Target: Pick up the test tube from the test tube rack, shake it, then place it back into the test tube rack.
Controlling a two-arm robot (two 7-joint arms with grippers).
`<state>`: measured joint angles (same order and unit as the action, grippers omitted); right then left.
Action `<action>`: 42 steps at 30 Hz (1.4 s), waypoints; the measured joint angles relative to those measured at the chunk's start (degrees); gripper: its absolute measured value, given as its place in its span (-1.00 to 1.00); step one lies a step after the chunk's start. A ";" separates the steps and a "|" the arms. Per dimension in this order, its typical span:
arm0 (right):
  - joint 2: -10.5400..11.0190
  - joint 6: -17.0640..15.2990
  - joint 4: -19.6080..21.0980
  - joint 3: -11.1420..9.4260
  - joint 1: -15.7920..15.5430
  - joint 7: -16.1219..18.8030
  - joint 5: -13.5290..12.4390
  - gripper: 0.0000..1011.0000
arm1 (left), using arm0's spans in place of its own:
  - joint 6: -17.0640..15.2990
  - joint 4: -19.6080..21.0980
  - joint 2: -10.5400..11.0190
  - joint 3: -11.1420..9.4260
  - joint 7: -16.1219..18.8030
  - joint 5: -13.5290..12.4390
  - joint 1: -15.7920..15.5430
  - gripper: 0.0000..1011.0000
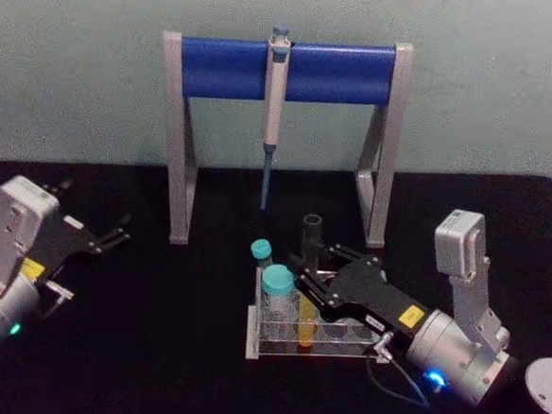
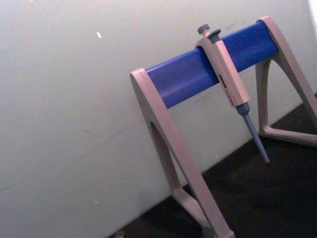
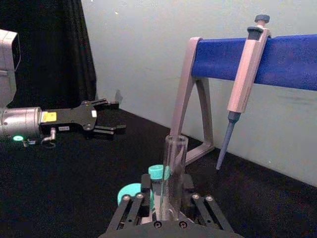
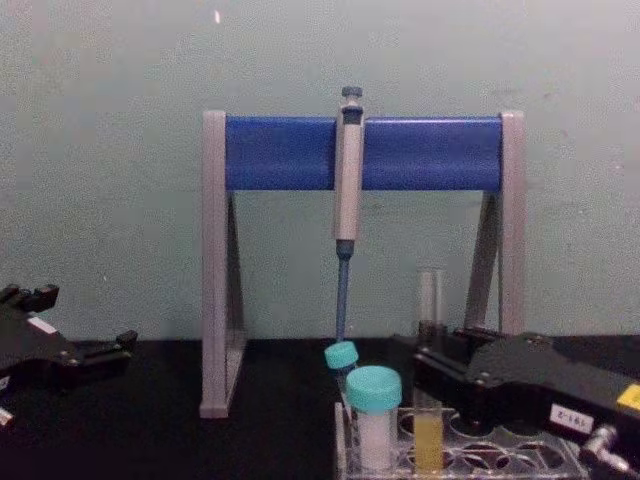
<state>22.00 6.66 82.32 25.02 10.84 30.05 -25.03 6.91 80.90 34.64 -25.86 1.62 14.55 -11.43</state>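
Observation:
The test tube [image 1: 311, 240] stands upright in the clear test tube rack [image 1: 342, 349], with yellow-orange liquid in its lower part [image 4: 429, 440]. My right gripper [image 1: 315, 259] reaches in from the right at mid-height of the tube [image 4: 430, 300]. It is open, with one finger on each side of the glass [image 3: 174, 163] and a small gap showing. My left gripper [image 1: 94, 208] hovers open and empty over the table at the far left, well away from the rack [image 4: 500, 460].
Two teal-capped white vials [image 1: 277, 285] [image 1: 261, 251] stand in the rack just left of the tube. Behind it is a grey-legged stand with a blue crossbar [image 1: 229, 68] holding a hanging pipette [image 1: 275, 103]. The grey cylinder [image 1: 548, 387] at the table's right edge is part of my right arm.

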 joint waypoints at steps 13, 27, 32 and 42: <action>0.00 0.02 0.01 -0.03 0.00 0.07 -0.08 0.55 | 0.00 0.00 0.00 0.00 0.00 0.00 0.00 0.98; 0.00 0.07 0.01 -0.03 0.00 0.10 -0.15 0.98 | 0.00 0.00 0.00 0.00 0.00 0.00 0.00 0.98; 0.11 0.64 0.53 -0.21 -0.09 0.22 -0.18 0.98 | 0.00 0.00 0.00 0.00 0.00 0.00 0.00 0.98; 0.67 5.97 5.82 -3.17 -2.13 0.19 -1.37 0.98 | 0.00 0.00 0.00 0.00 0.00 0.00 0.00 0.98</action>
<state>22.67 12.63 88.14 21.85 8.71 30.24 -26.39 6.91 80.90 34.65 -25.86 1.62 14.55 -11.43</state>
